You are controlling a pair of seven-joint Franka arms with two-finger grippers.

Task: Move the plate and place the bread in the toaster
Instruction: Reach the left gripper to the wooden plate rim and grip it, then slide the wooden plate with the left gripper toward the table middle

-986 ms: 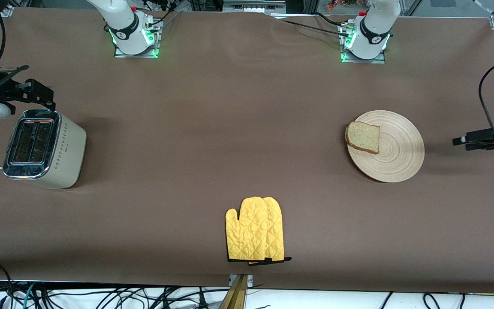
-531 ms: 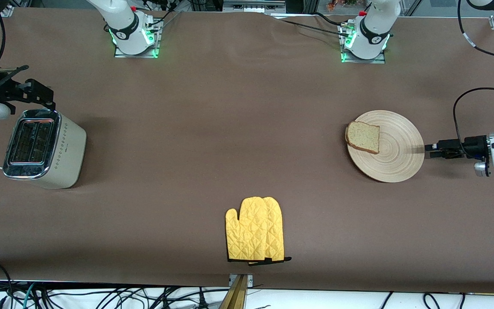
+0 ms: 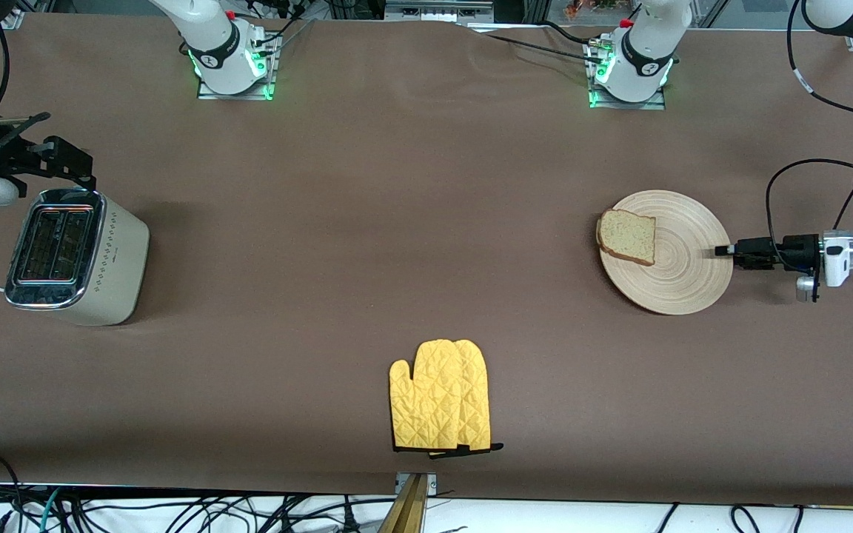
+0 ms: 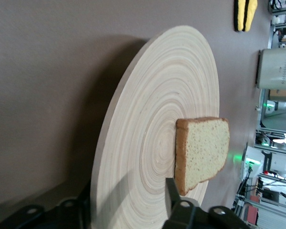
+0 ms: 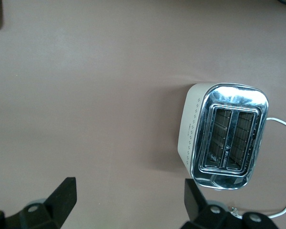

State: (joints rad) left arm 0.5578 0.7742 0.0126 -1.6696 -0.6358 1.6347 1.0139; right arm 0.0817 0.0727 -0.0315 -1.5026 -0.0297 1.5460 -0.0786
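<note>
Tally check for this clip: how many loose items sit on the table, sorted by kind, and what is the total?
Plate: 1
Bread slice, lying on the plate: 1
Toaster: 1
Yellow oven mitts: 2
Total: 5

- My left gripper [image 3: 723, 251] sits low at the plate [image 3: 682, 277]'s rim, on the side toward the left arm's end of the table, fingertips over the edge.
- The bread [image 3: 627, 236] lies on the plate's rim toward the toaster [image 3: 75, 255].
- My right gripper [image 3: 64, 159] hovers over the toaster.
- Two yellow mitts lie nearest the camera.
</note>
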